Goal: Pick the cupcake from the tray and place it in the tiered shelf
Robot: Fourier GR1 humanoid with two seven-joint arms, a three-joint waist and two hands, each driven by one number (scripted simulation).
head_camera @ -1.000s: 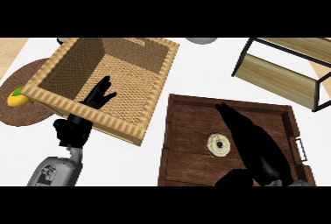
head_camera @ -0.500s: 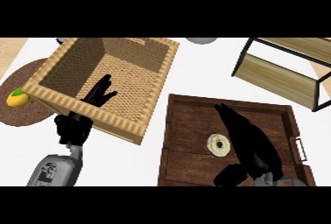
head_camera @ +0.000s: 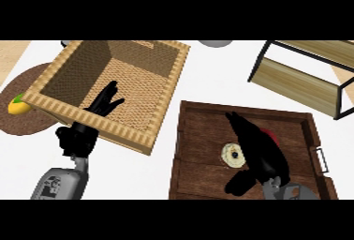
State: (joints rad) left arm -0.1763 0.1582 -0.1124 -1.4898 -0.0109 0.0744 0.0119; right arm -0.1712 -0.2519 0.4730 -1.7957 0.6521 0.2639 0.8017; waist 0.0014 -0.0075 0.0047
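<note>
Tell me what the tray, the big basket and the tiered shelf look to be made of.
Tray: dark brown wood, going by its plank lines and grain, with what looks like a metal handle on the right side.
Basket: seemingly woven wicker or rattan, tan, with a fine weave inside and a ribbed rim.
Tiered shelf: light wood-look boards in a thin black frame, probably metal.
</note>
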